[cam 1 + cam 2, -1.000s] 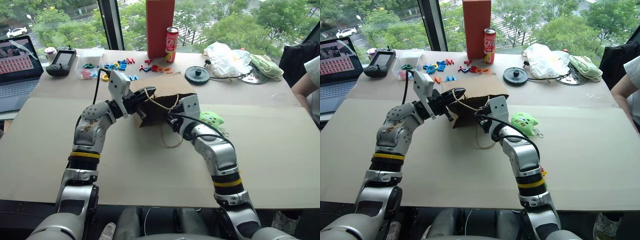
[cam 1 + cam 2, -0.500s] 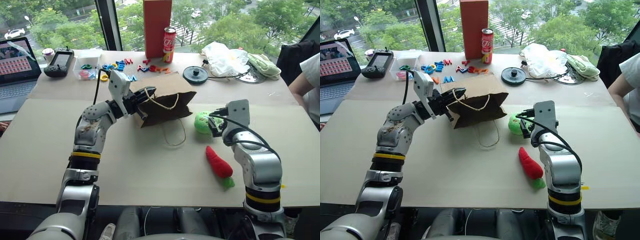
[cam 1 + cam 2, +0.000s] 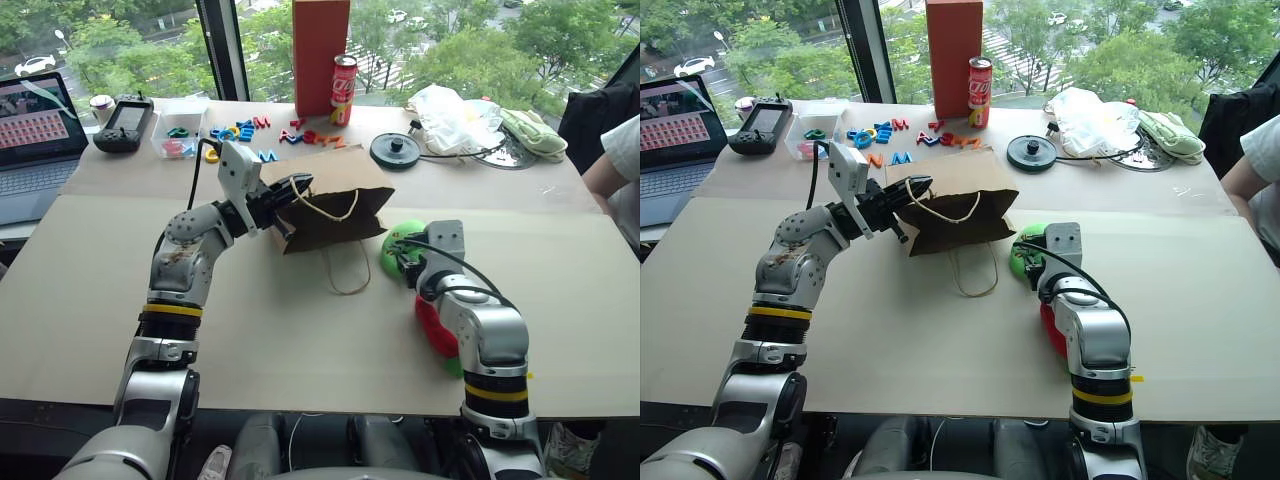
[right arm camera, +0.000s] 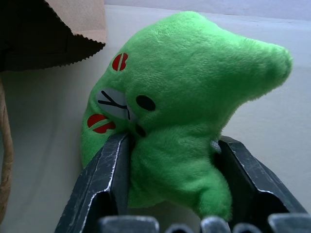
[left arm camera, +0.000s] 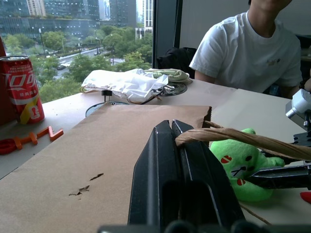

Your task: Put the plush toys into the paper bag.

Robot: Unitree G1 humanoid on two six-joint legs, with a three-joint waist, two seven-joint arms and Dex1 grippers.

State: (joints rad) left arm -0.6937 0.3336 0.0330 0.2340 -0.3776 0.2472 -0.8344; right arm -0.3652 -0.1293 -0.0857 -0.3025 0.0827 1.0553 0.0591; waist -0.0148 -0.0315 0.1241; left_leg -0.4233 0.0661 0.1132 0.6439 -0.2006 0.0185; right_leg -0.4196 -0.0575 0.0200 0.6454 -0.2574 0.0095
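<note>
The right gripper [image 4: 167, 160] has its fingers pressed into both sides of the green plush toy [image 4: 180, 97], on the table just beside the mouth of the paper bag [image 3: 335, 200]; the soft body could slip out when lifted (the hold looks low). The left gripper [image 5: 177, 160], fingers together, pinches the bag's twine handle [image 5: 233, 138]. The red chili toy [image 3: 435, 328] lies near the right arm, its long axis running toward the table's near edge, green tip nearest that edge.

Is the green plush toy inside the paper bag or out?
Out. The green plush toy lies on the table beside the paper bag, with the right end effector around it.
</note>
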